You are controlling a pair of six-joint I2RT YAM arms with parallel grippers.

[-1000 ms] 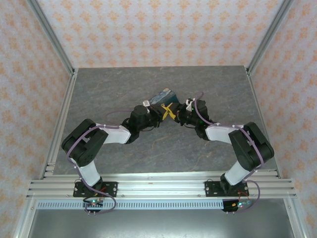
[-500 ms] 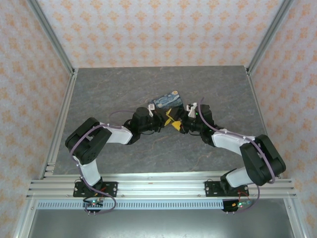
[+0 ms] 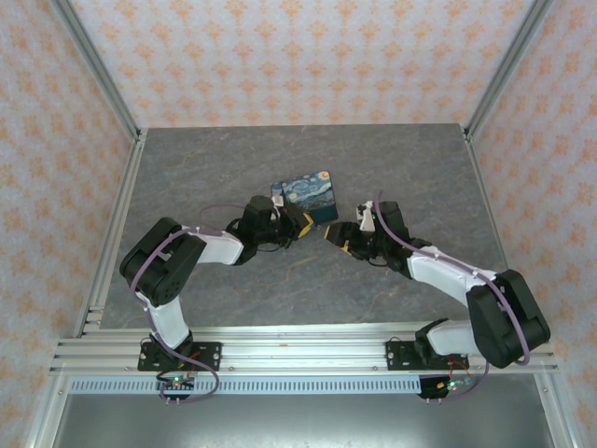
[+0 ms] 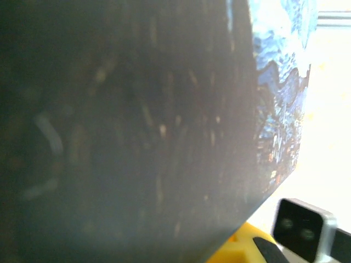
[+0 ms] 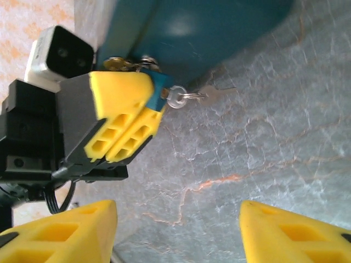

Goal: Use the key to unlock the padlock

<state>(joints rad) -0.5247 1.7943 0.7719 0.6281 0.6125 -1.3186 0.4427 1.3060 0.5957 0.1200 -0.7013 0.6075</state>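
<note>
In the top view my left gripper [image 3: 300, 222] is shut on the small blue padlock at the front of a blue box with a painted night-sky print [image 3: 309, 194], holding it tilted off the table. The right wrist view shows those yellow fingers [image 5: 123, 118] pressed together on the blue padlock. A silver key [image 5: 176, 98] on a ring sticks out at their tip. A brass piece [image 5: 118, 64] above them looks like the box's latch, mostly hidden. My right gripper [image 3: 339, 239] stands open just right of them with nothing between its fingers [image 5: 55, 233].
The grey marbled table [image 3: 233, 159] runs to metal frame rails at the left [image 3: 117, 224] and right [image 3: 494, 224]. Patterned walls close the cell. In the left wrist view the box's dark side [image 4: 137, 126] is close up and blurred.
The right gripper has drawn back down and to the right from the left fingertips and stands open. The left gripper has moved slightly lower, and the box now shows more of its printed face.
</note>
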